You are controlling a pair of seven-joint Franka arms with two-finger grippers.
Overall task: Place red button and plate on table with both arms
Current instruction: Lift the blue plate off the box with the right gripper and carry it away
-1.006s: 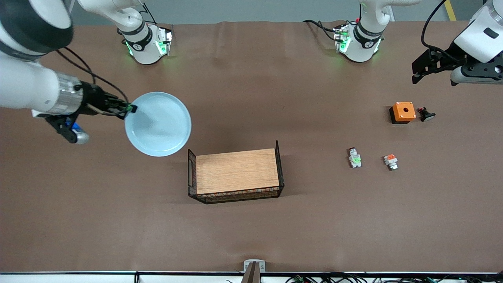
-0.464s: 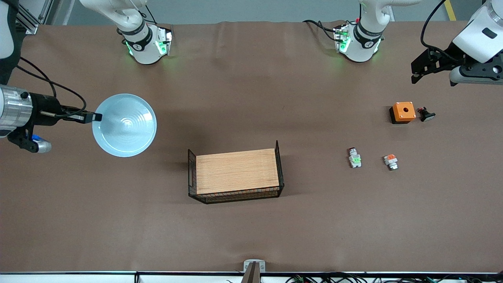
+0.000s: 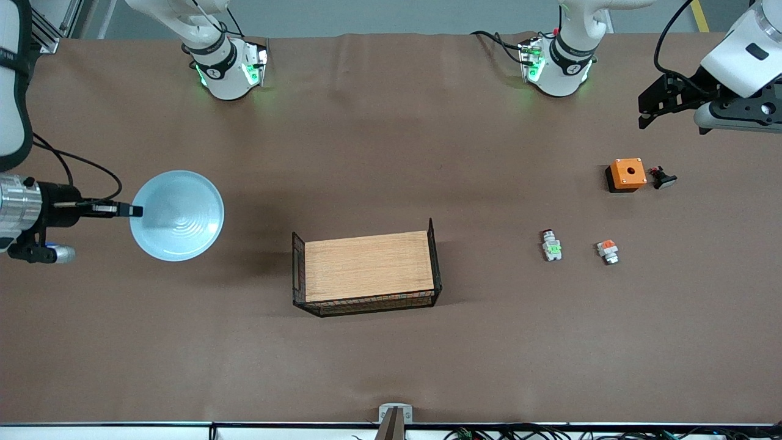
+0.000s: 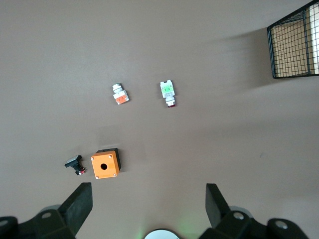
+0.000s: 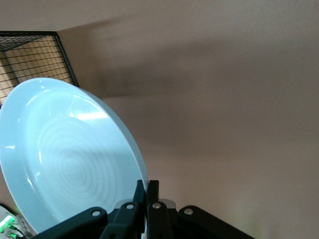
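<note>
Plate (image 3: 177, 216) pinched by its rim in the right gripper (image 3: 131, 211), fingers pressed tight together on the edge, carried in the air over the table (image 3: 391, 360) at the right arm's end; tilted, hollow face turned up toward the front camera; in the right wrist view, pale blue plate (image 5: 70, 154) rising from the closed fingertips (image 5: 148, 191), with bare brown sheet under it and a corner of the wire-ended wooden tray (image 5: 32, 59) past its rim. Left gripper (image 3: 649, 109) hanging in the air over the left arm's end of the table, fingers spread wide and holding nothing; left arm waiting. Below that spread claw in the left wrist view: orange box with a hole (image 4: 105, 165) closest under it, a small black knob (image 4: 75, 163) just beside the box; farther out from the claw, red button (image 4: 168, 91) with its green middle, lying flat on the sheet, and the small block with an orange top (image 4: 120, 94) near it but apart. On the front view, red button (image 3: 551, 245) resting on the table well apart from both claws, nearer to the front camera than the orange box (image 3: 627, 174); orange-topped block (image 3: 607, 251) beside it toward the left arm's end; wooden tray (image 3: 366, 267) mid-table, between the plate-bearing claw and the button.
</note>
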